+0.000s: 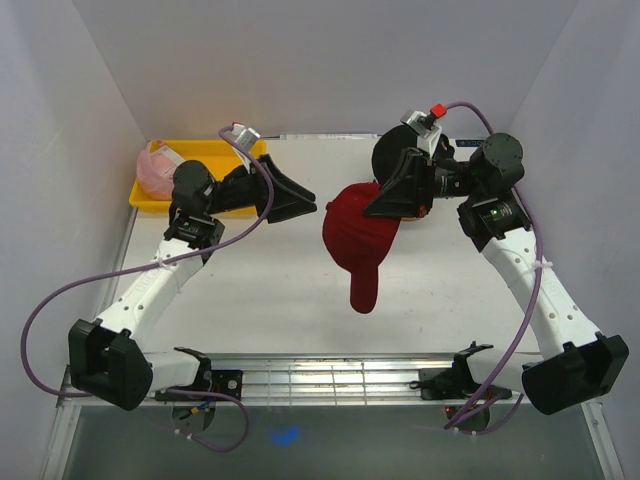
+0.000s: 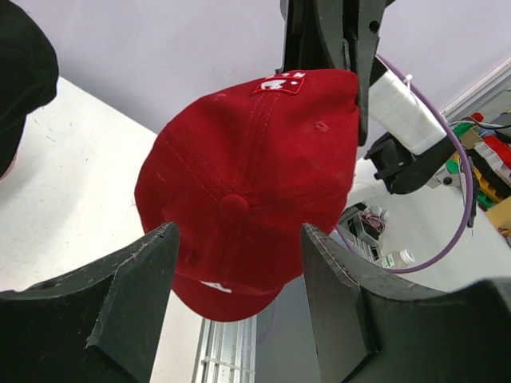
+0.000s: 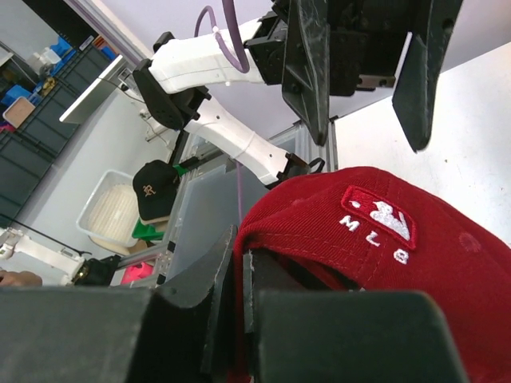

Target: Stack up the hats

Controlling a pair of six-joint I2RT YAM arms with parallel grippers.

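A dark red cap [image 1: 358, 238] with a white logo hangs above the middle of the table, brim pointing toward the near edge. My right gripper [image 1: 378, 205] is shut on its back rim; the right wrist view shows the jaws [image 3: 239, 251] pinching the red fabric [image 3: 383, 239]. My left gripper [image 1: 305, 200] is open and empty, just left of the cap and facing it; the cap [image 2: 247, 175] is just beyond its fingertips without touching them. A pink plastic bag lies in the yellow tray. A black cap [image 1: 388, 152] shows partly behind the right gripper.
The yellow tray [image 1: 205, 149] sits at the back left corner. White walls close the back and sides. A metal rail [image 1: 330, 375] runs along the near edge between the arm bases. The black cap's edge [image 2: 24, 72] shows at the upper left of the left wrist view.
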